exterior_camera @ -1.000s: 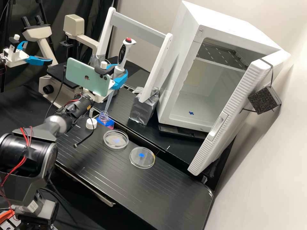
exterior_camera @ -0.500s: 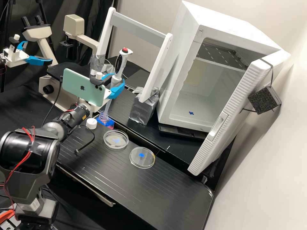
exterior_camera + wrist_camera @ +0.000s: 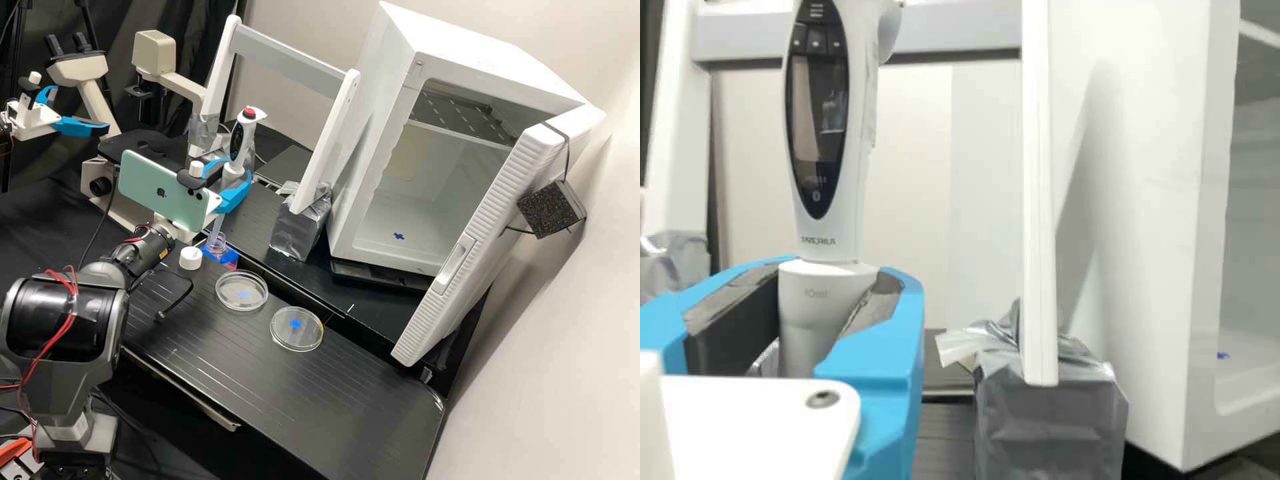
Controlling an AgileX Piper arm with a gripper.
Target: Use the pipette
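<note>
The pipette (image 3: 243, 143) is up off the desk (image 3: 320, 400), held close to upright above the desk's far edge toward the left end, with its red-topped button uppermost and its long clear tip (image 3: 217, 228) pointing down, as one would carry it to draw or give out liquid; the jaws are parted only by the thickness of the lower barrel (image 3: 820, 305), one dark pad to each side of it, and have hold of nothing else; gripping there, below the handle, leaves the display (image 3: 818, 135) and the button free, and keeps the tip well below the grasp so that it can go into a narrow neck. The tip's end is at the mouth of the open bottle (image 3: 215, 243), though I cannot tell whether it is inside or just beside; the white cap (image 3: 191, 257) lies off, near the bottle, likely so the mouth is free for the tip; farther along the same far edge toward the right come one clear dish (image 3: 241, 301) and then another (image 3: 296, 339), probably set close by as places for the liquid, so that carrying it takes only a short sweep; keeping the pipette plumb would guard against knocking the bottle's rim.
</note>
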